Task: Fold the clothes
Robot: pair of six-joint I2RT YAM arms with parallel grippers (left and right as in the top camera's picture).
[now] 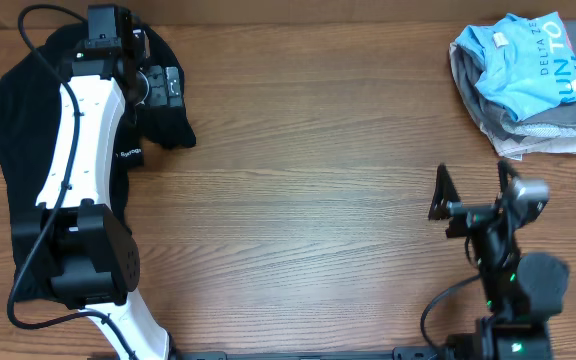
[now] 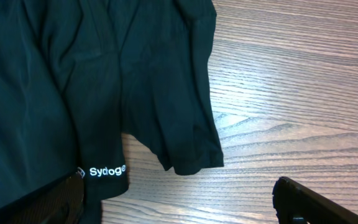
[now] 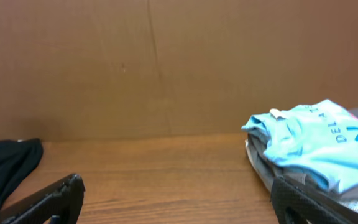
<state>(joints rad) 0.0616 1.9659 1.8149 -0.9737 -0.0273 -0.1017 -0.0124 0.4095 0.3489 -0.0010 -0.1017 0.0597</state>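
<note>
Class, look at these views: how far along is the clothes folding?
Done: the light blue T-shirt looks folded on the stack. In hand: nothing; the left gripper hangs open above the black shirt. Left: that shirt lies rumpled, unfolded; the right gripper sits open.

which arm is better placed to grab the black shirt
Left. The left end effector, open, hovers over the crumpled black shirt; the right end effector sits across the wooden table, nearer the light blue T-shirt.

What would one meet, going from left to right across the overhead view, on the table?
black shirt → bare stretch of the wooden table → light blue T-shirt
</note>
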